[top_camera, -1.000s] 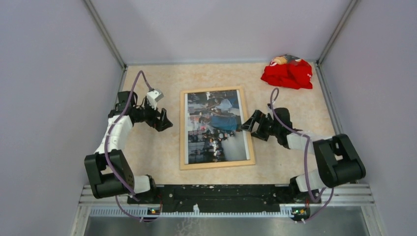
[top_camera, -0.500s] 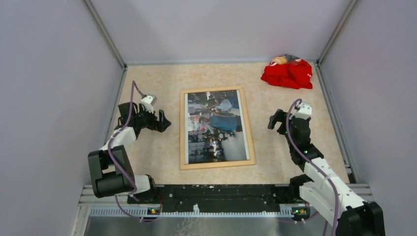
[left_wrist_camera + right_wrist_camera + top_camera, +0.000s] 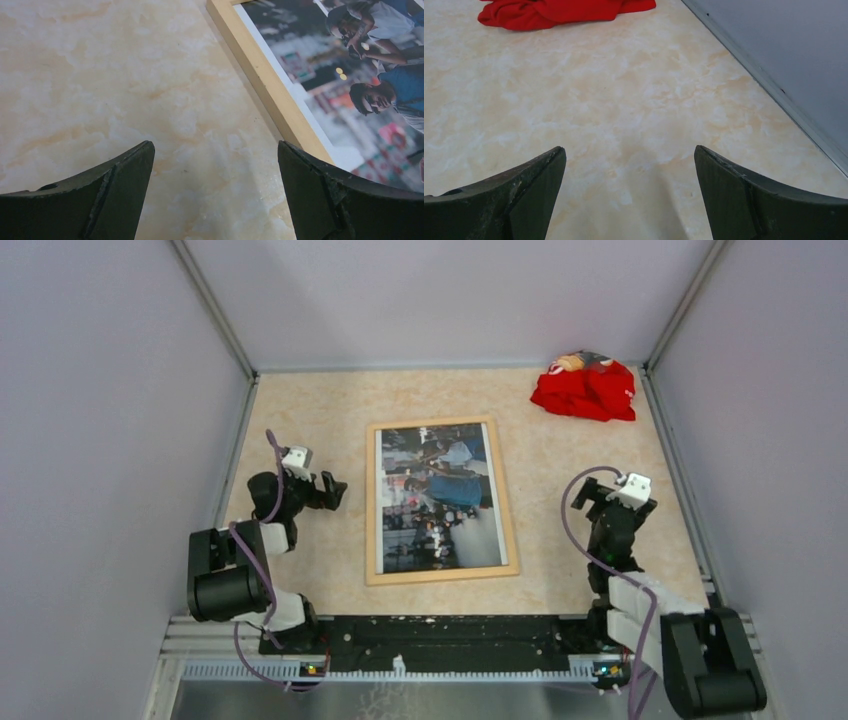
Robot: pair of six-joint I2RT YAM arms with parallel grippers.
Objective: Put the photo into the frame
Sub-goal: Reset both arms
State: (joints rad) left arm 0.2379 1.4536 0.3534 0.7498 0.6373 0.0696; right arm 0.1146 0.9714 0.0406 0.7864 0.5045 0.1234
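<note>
The photo (image 3: pixel 440 497), a crowd scene in blue, white and dark tones, lies face up inside the light wood frame (image 3: pixel 510 540) flat on the table's middle. In the left wrist view the frame's left rail (image 3: pixel 265 75) and part of the photo (image 3: pixel 370 85) show at upper right. My left gripper (image 3: pixel 333 489) is open and empty, low over the table just left of the frame; it also shows in the left wrist view (image 3: pixel 215 150). My right gripper (image 3: pixel 588 490) is open and empty, right of the frame, pointing to the far side; it also shows in the right wrist view (image 3: pixel 629 152).
A crumpled red cloth (image 3: pixel 585 388) lies in the far right corner, also in the right wrist view (image 3: pixel 559 11). Grey walls close the table on the left, far and right sides; the right wall's base rail (image 3: pixel 769 85) runs near my right gripper.
Only the right arm has moved away from the frame. The right gripper swung from the frame's right rail out to the right and now points to the far side. The frame and photo have not moved.
</note>
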